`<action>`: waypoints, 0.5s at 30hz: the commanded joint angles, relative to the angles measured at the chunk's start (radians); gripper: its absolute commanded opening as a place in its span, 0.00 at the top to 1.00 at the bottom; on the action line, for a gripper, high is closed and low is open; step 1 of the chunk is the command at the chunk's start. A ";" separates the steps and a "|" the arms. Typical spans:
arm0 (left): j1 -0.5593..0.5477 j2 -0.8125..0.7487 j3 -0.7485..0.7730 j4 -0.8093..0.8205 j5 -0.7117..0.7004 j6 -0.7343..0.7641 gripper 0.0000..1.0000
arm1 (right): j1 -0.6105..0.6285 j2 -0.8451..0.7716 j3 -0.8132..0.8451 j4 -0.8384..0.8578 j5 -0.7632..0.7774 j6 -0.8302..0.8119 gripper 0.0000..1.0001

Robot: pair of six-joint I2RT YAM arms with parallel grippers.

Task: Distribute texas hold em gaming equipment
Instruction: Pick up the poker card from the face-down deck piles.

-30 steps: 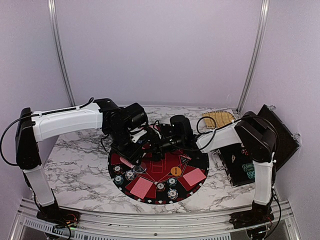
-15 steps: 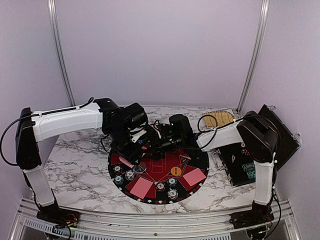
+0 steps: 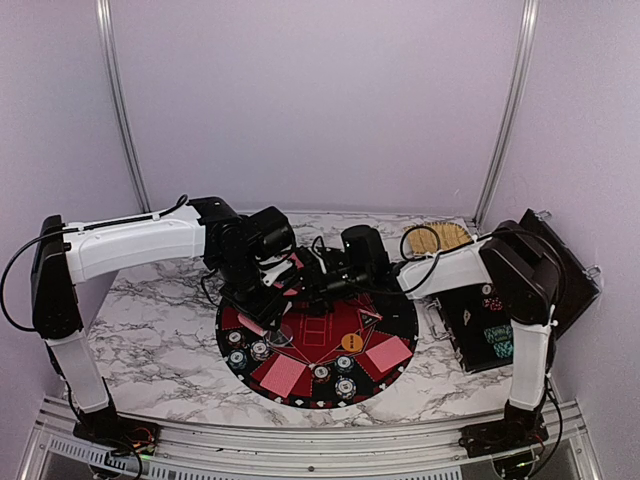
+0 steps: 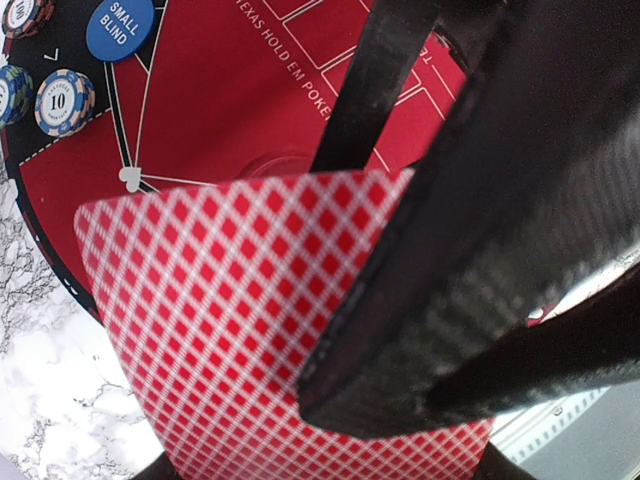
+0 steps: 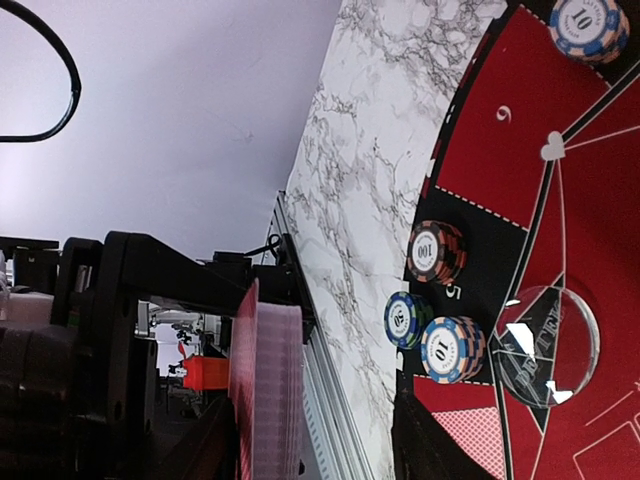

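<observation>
My left gripper point(image 3: 280, 290) is shut on a deck of red-backed cards point(image 4: 230, 300) and holds it above the back of the round mat point(image 3: 400, 320). My right gripper point(image 3: 310, 285) is open right beside it. In the right wrist view the deck point(image 5: 265, 390) stands edge-on between my spread right fingers point(image 5: 430, 440). In the left wrist view a black finger point(image 4: 480, 260) lies across the top card. Chip stacks point(image 5: 437, 252) point(image 5: 452, 348) point(image 3: 345, 388), a clear button point(image 5: 548, 340), an orange button point(image 3: 351, 341), a blue button point(image 4: 120, 27) and two face-down cards point(image 3: 283, 375) point(image 3: 388, 353) lie on the mat.
A black case point(image 3: 490, 335) stands open at the right, its lid point(image 3: 565, 265) leaning by the wall. A yellowish pad point(image 3: 437, 238) lies at the back right. Marble table point(image 3: 150, 340) shows left of the mat, with a metal rail point(image 3: 300, 440) along the near edge.
My right gripper has shifted slightly back and to the right. My left arm has held still with the deck.
</observation>
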 commanded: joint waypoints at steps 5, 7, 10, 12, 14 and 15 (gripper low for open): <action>-0.003 -0.023 -0.004 -0.012 -0.002 0.005 0.63 | -0.031 -0.078 -0.022 0.001 0.025 -0.005 0.48; -0.003 -0.021 -0.005 -0.013 -0.002 0.004 0.63 | -0.036 -0.088 -0.026 0.002 0.025 -0.005 0.47; -0.003 -0.020 -0.004 -0.014 -0.002 0.005 0.63 | -0.038 -0.098 -0.031 -0.002 0.024 -0.005 0.47; -0.002 -0.020 -0.004 -0.013 -0.003 0.005 0.63 | -0.041 -0.104 -0.039 -0.002 0.024 -0.003 0.48; -0.002 -0.021 -0.005 -0.013 -0.002 0.005 0.63 | -0.047 -0.109 -0.047 0.001 0.025 -0.004 0.50; -0.001 -0.021 -0.006 -0.014 -0.002 0.005 0.63 | -0.050 -0.111 -0.050 0.002 0.027 -0.004 0.51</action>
